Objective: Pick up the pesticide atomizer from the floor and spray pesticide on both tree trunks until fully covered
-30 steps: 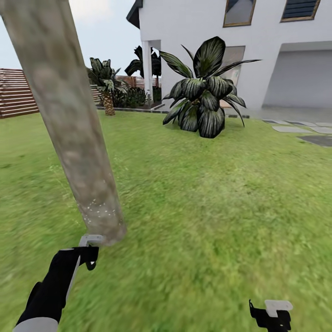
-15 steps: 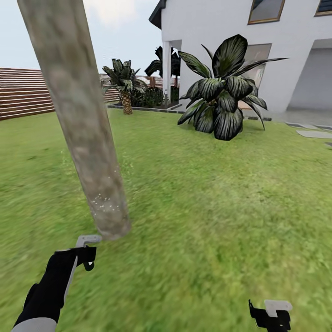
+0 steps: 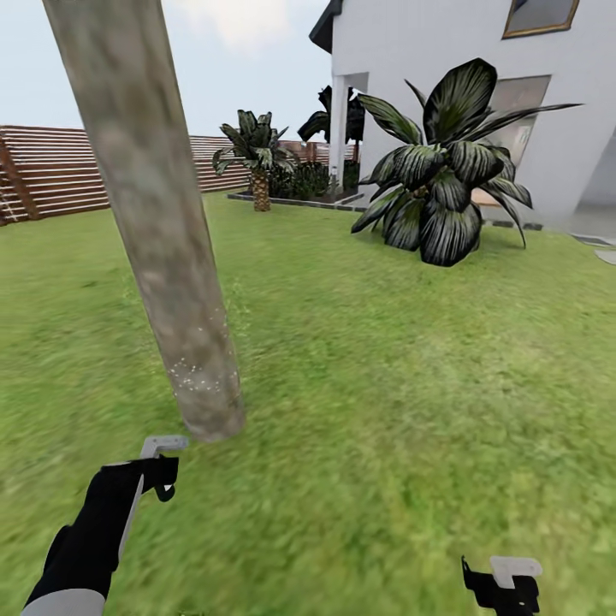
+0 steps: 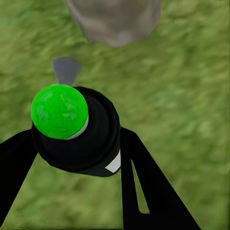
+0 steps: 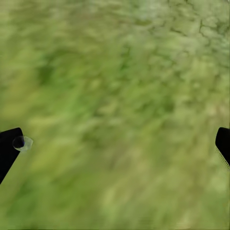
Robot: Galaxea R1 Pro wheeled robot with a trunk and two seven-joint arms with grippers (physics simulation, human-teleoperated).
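Open lawn point(image 3: 385, 385) spreads beyond the trunk point(image 3: 162, 239); left gripper point(image 4: 76, 139) clamps the atomizer point(image 4: 72, 127); right gripper point(image 5: 115, 143) spread.

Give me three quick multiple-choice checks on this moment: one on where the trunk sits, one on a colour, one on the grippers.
1. Where is the tree trunk relative to the left gripper?
A. just ahead of it
B. far off by the fence
C. behind the house

2. What colour is the spot on top of the black bottle?
A. red
B. bright green
C. white

3. What state is the right gripper in?
A. shut on the bottle
B. shut on a leaf
C. open over grass

Answers: 1 A, the trunk's base stands right in front of the left gripper in the head view. 2 B, the left wrist view shows a green cap. 3 C, its fingers sit wide apart with only lawn between.
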